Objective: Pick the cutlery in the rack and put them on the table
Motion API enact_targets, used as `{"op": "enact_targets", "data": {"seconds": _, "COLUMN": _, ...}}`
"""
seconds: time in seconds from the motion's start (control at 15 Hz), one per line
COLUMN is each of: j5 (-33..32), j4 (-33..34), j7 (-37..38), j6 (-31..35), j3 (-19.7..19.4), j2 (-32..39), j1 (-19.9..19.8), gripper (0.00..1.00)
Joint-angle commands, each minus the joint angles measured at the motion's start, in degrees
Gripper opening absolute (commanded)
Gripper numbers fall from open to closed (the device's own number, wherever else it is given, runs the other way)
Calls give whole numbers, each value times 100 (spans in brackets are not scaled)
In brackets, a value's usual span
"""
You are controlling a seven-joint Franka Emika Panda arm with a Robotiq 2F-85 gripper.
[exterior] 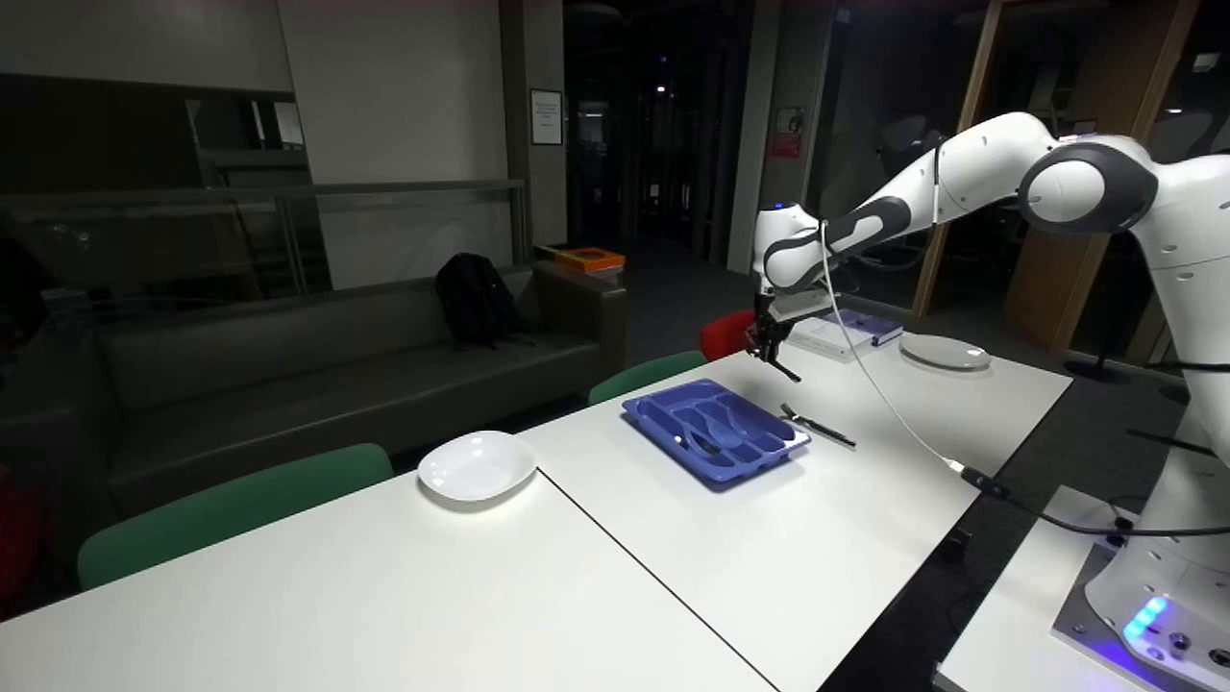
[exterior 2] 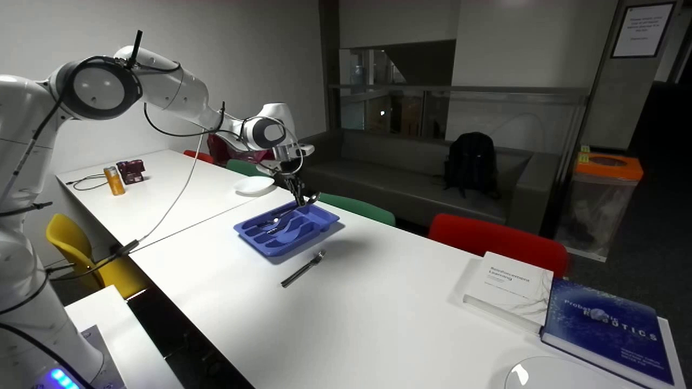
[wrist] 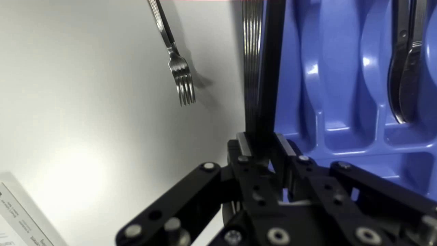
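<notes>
The pincer (wrist: 263, 141) points downward, its two black fingers (wrist: 243, 145) side by side with only a narrow gap, clamped about what they hold. Just above the pincer sits the white wrist (exterior: 790, 252). From there the forearm (exterior: 990, 165) slopes up to the elbow (exterior: 1065, 189), higher than the pincer; the lit base (exterior: 1143, 617) stands well apart from it.

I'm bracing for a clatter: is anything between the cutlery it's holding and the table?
Possibly the rack: in the wrist view its edge runs behind the held cutlery, so straight down might bump it. Between rack and fork, nothing visible blocks the table.
</notes>
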Motion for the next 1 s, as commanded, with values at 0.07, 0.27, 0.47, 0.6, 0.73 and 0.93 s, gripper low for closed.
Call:
{"op": "enact_targets", "data": {"seconds": 0.07, "j5": 322, "j4": -898, "j7": -614, "j6": 294, "j3": 196, "j2": -607, "j1": -514, "gripper": 5}}
{"op": "enact_targets", "data": {"seconds": 0.27, "j5": 712, "j4": -1243, "j7": -1247, "j6": 395, "j3": 307, "j2": -741, "j1": -864, "gripper": 5}}
{"op": "enact_targets", "data": {"seconds": 0.47, "j5": 1140, "j4": -1457, "j7": -1606, "j6": 515, "j3": 368, "j2": -768, "j1": -1098, "gripper": 5}}
{"op": "enact_targets", "data": {"seconds": 0.6, "j5": 882, "j4": -1070, "j7": -1341, "j6": 331, "j3": 247, "j2": -421, "j1": -959, "gripper": 22}}
{"op": "enact_targets", "data": {"seconds": 0.73, "j5": 879, "j4": -1064, "j7": -1336, "j6": 331, "j3": 250, "j2": -384, "j1": -955, "gripper": 22}}
{"op": "enact_targets", "data": {"seconds": 0.93, "j5": 878, "j4": -1048, "j7": -1327, "j6": 331, "j3": 266, "j2": -356, "j1": -923, "gripper": 22}}
